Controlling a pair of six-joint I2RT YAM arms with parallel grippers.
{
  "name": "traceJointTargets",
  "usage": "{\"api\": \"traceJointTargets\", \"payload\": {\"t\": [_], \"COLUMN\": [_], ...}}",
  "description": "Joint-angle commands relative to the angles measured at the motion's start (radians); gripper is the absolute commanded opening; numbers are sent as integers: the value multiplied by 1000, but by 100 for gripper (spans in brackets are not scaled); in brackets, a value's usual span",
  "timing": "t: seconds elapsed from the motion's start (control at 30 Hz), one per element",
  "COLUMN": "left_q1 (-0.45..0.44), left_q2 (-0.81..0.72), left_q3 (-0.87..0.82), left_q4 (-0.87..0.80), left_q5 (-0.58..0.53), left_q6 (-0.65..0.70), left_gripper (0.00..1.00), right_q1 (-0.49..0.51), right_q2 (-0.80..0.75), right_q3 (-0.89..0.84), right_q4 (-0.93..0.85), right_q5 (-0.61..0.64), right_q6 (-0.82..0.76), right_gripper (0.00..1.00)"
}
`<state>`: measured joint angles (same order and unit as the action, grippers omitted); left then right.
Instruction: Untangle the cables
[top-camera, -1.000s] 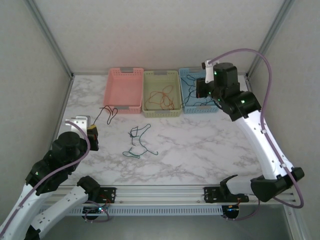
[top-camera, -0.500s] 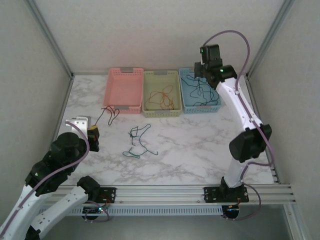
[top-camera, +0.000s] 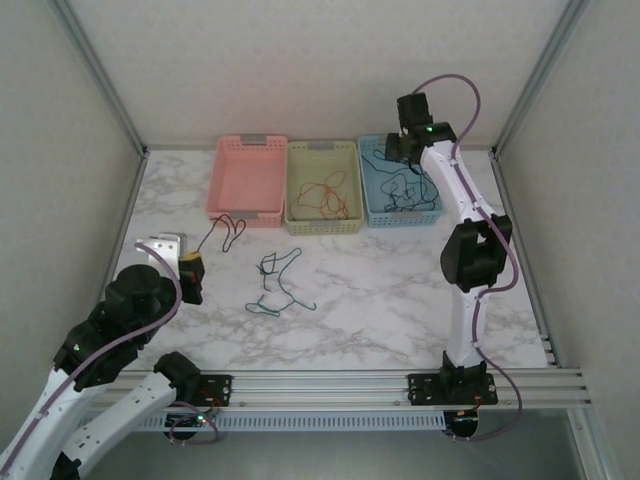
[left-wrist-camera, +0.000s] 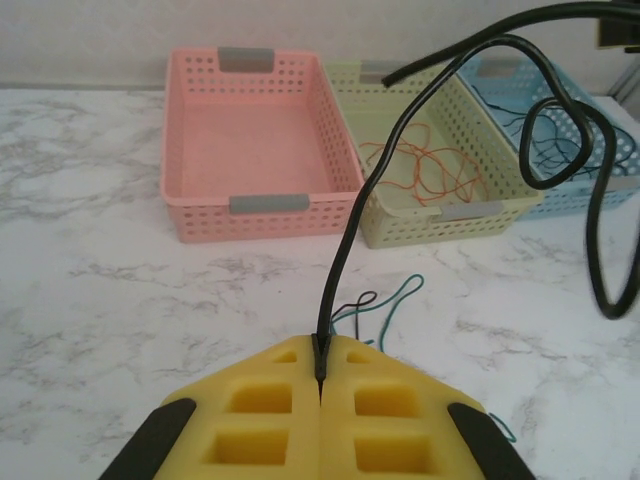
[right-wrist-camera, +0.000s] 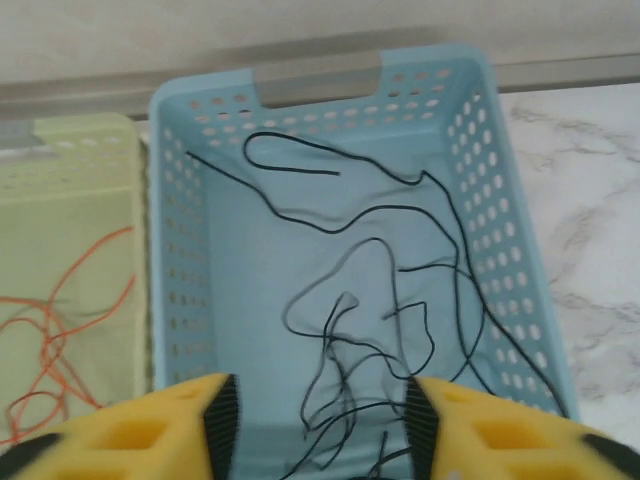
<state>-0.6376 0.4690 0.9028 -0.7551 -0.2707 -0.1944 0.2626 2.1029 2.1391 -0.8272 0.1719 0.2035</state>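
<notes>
From where I stand, the sorting seems mostly done, but not finished. The red cables (top-camera: 325, 195) lie in the yellow-green basket (top-camera: 322, 150), and several black cables (right-wrist-camera: 360, 345) lie loosely heaped in the blue basket (right-wrist-camera: 168, 230). The pink basket (top-camera: 247, 180) has nothing in it. The right gripper (right-wrist-camera: 318, 425) hangs above the blue basket with its fingers apart and nothing between them. The left gripper (left-wrist-camera: 320, 372) is pressed together on one black cable (left-wrist-camera: 345, 240), which rises from the pads and curls in the air in front of the baskets. One green cable (top-camera: 275, 285) lies tangled with a dark one on the table (top-camera: 400, 290), in a loose squiggle near the middle. In my judgement three pieces remain: the held black cable, probably for the blue basket, the dark one on the table, and the green one, perhaps for the pink basket. I cannot tell if the black heap counts as untangled.
</notes>
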Motion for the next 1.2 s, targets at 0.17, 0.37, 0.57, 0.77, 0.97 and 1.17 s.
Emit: {"api": "traceJointTargets", "payload": {"t": [0.17, 0.37, 0.57, 0.77, 0.97, 1.17], "left_q1": [9, 9, 9, 9, 9, 9], "left_q2": [-15, 14, 38, 43, 42, 43], "left_q3": [-26, -22, -5, -9, -10, -5], "left_q4": [86, 126, 146, 164, 177, 186], "left_q5": [157, 249, 339, 388, 406, 421], "left_q6": [-5, 17, 35, 24, 32, 27], "left_gripper": [0, 0, 0, 0, 0, 0], "right_q1": [92, 346, 536, 596, 650, 671], "right_q2": [-372, -651, -729, -701, -632, -591], "right_q3": [-283, -536, -599, -594, -514, -497], "right_q4": [161, 286, 293, 267, 230, 229], "right_q5": [-494, -762, -866, -849, -825, -812], "right_q6": [-47, -140, -198, -216, -203, -209], "right_gripper": [60, 64, 69, 75, 75, 67]}}
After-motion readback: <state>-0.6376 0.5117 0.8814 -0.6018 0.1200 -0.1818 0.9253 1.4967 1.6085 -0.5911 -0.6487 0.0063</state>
